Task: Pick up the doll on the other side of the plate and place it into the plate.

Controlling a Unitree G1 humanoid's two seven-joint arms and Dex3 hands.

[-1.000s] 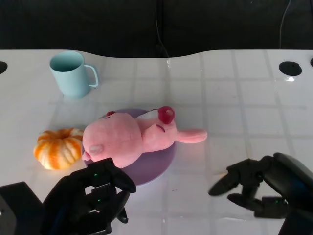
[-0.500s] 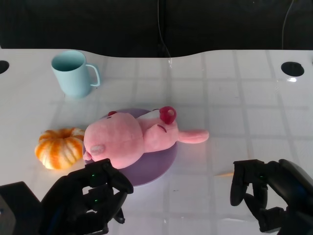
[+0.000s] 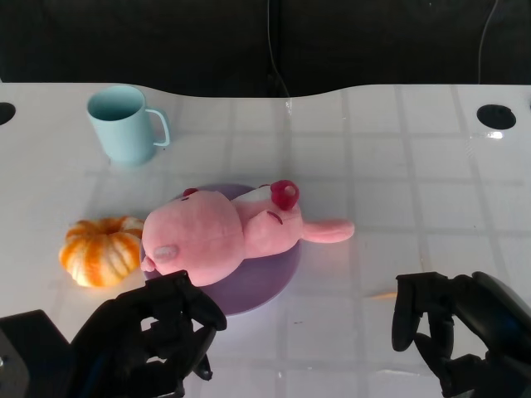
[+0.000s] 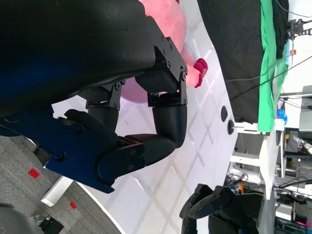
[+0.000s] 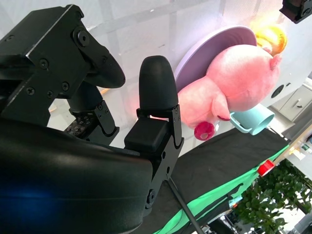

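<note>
- Doll (image 3: pixel 224 236): lies across the plate (image 3: pixel 278 278), one limb overhanging.
- Left robot hand (image 3: pixel 162 332), right robot hand (image 3: pixel 440 327): fingers curled, both empty.
- Risk: nudging the plate could roll the doll onto the surface (image 3: pixel 398 174).

White tiled table (image 3: pixel 398 166), purple plate (image 3: pixel 265 286), teal mug (image 3: pixel 124 124), orange pumpkin (image 3: pixel 99 251)

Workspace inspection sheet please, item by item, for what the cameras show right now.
Surface: white table, tile-like grid.
Job's things: pink doll lying on the purple plate, one limb overhanging.
Clutter: teal mug beyond; orange pumpkin beside the plate.
Hands: left hand and right hand empty, fingers curled, apart from the doll.
Cables: black cable behind the table.
Surroundings: dark backdrop.
</note>
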